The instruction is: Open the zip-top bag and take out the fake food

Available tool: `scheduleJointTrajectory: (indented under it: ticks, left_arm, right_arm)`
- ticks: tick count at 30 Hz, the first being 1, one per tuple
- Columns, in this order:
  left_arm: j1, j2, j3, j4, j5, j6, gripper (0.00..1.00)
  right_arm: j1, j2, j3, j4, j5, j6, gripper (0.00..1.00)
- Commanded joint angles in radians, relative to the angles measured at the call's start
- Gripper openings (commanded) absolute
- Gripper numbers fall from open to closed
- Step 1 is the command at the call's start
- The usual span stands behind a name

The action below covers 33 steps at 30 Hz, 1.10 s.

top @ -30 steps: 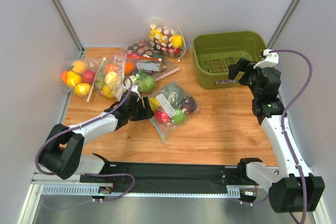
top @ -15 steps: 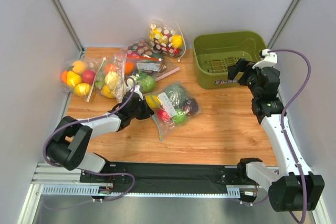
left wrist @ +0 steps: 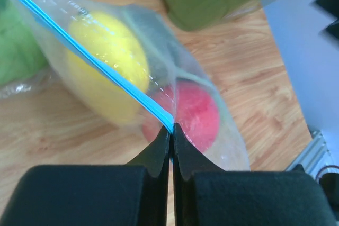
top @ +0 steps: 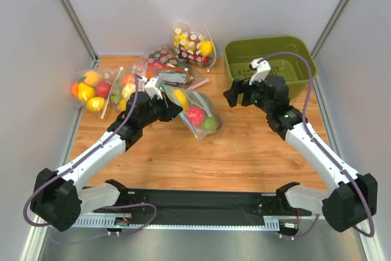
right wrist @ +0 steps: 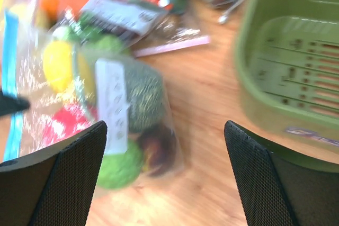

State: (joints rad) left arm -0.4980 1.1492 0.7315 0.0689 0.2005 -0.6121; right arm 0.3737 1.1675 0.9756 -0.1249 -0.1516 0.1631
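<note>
The left gripper [left wrist: 171, 130] pinches the blue zipper strip of the zip-top bag [top: 194, 112], which sits near the middle of the table [top: 244, 151] toward its far edge. The fake food [top: 195, 116] is inside. The right gripper [right wrist: 164, 173] hangs spread wide just beside the bag, near the green basket [top: 299, 50] at the far right corner.

White arm links, black joints, purple cables.
</note>
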Motion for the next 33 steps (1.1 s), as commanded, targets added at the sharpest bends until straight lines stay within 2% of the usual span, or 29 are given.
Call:
scheduleJointTrajectory:
  ticks: [1,6,9,11,14,18,23,26,29,33]
  left_arm:
    - [-0.004,-0.046,0.092,-0.037,0.083,0.057,0.00]
    - [-0.004,-0.009,0.296,-0.271,0.131,0.232,0.00]
    - [-0.004,-0.002,0.344,-0.288,0.197,0.293,0.00]
    - [-0.004,-0.006,0.367,-0.294,0.291,0.368,0.00]
    - [-0.004,-0.005,0.402,-0.360,0.355,0.497,0.00]
    - [-0.002,-0.009,0.443,-0.449,0.517,0.650,0.00]
    - [-0.002,0.023,0.526,-0.579,0.615,0.819,0.00]
    - [-0.002,0.079,0.646,-0.739,0.701,0.925,0.01]
    - [-0.002,0.141,0.724,-0.897,0.737,0.988,0.03]
    - [-0.002,0.165,0.746,-0.949,0.741,1.015,0.05]
  right_arm:
    - [0.120,-0.002,0.029,0.017,0.012,-0.094,0.93]
    - [0.186,-0.026,0.032,0.045,-0.083,-0.103,0.94]
    - [0.208,-0.031,0.046,0.048,-0.135,-0.126,0.94]
    - [0.228,-0.029,0.052,0.044,-0.131,-0.148,0.95]
    - [0.226,-0.042,0.055,0.051,-0.169,-0.158,0.96]
    - [0.226,-0.077,0.080,0.041,-0.239,-0.293,1.00]
    - [0.202,-0.074,0.155,-0.048,-0.357,-0.401,1.00]
    - [0.179,-0.068,0.190,-0.077,-0.430,-0.428,1.00]
    - [0.169,-0.048,0.218,-0.107,-0.523,-0.451,1.00]
    - [0.142,0.003,0.248,-0.143,-0.639,-0.474,1.00]
